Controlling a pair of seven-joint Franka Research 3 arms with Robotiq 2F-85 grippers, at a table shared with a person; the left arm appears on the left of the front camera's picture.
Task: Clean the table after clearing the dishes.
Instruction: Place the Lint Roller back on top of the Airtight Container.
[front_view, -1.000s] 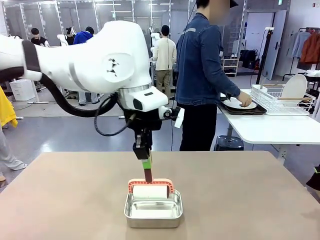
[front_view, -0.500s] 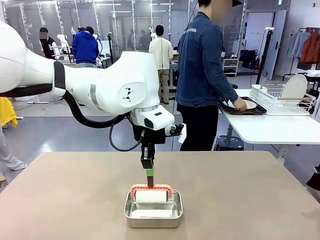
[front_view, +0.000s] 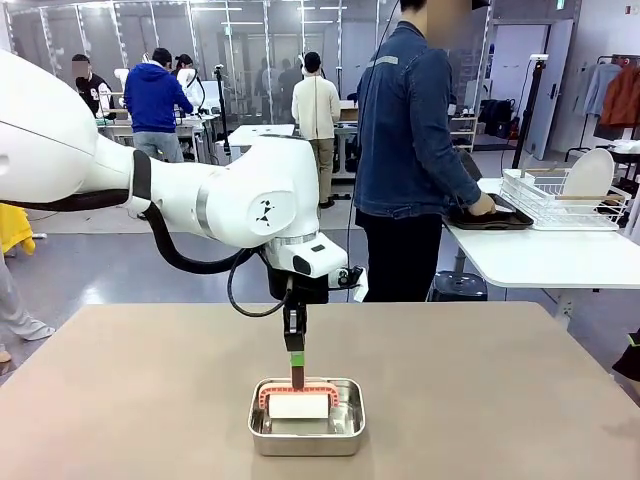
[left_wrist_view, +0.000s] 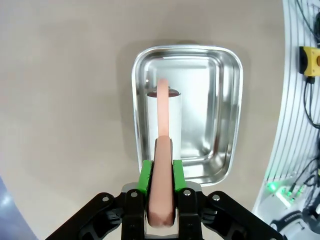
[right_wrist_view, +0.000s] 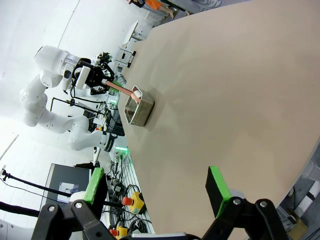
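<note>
Beige table (front_view: 480, 380) in busy workshop; left hand (front_view: 294, 345) pinching roller handle (left_wrist_view: 163, 190).

Bright, even overhead light; the shiny rectangular steel pan (left_wrist_view: 187, 112) shows glare, with a soft shadow toward nine o'clock. Wrist views bend at their edges; nearby fingers look slightly soft.

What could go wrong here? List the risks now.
1. The left gripper is pinching the lint roller by its pink handle, with the roll down in the steel pan. If let go, the upright handle may tip onto the table.
2. Lifted off-centre, the roller's frame could catch the pan's rim and drag the pan.
</note>
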